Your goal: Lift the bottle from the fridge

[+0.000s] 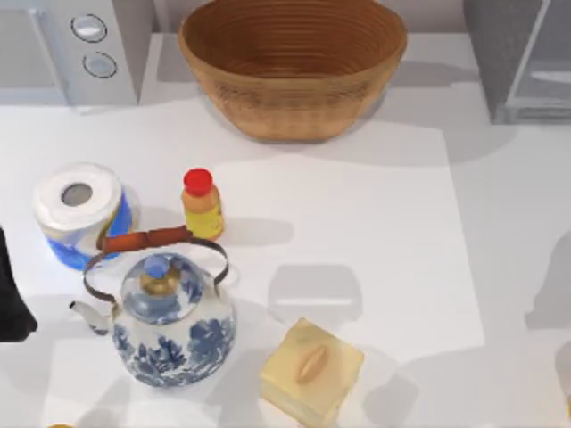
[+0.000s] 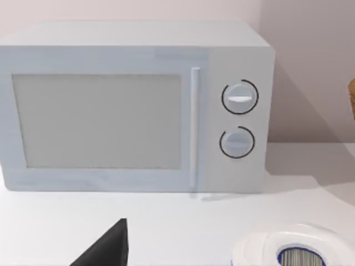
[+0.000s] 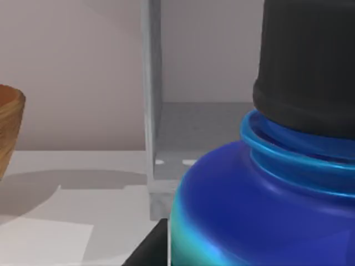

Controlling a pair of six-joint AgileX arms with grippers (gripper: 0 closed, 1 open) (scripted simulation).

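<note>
Close against the right wrist camera, blue bottle point(image 3: 266, 210) with black cap point(image 3: 310, 61); right gripper's grip impossible to tell. Just behind, open fridge point(image 3: 152, 111) at far right. At left edge, left arm point(image 1: 11, 294) parked near toilet roll point(image 1: 78, 209).

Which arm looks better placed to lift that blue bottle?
The right arm, probably. Its wrist camera sits right against the bottle, with the fridge just behind. The left arm is at the table's left edge, facing the microwave, far from the fridge.
</note>
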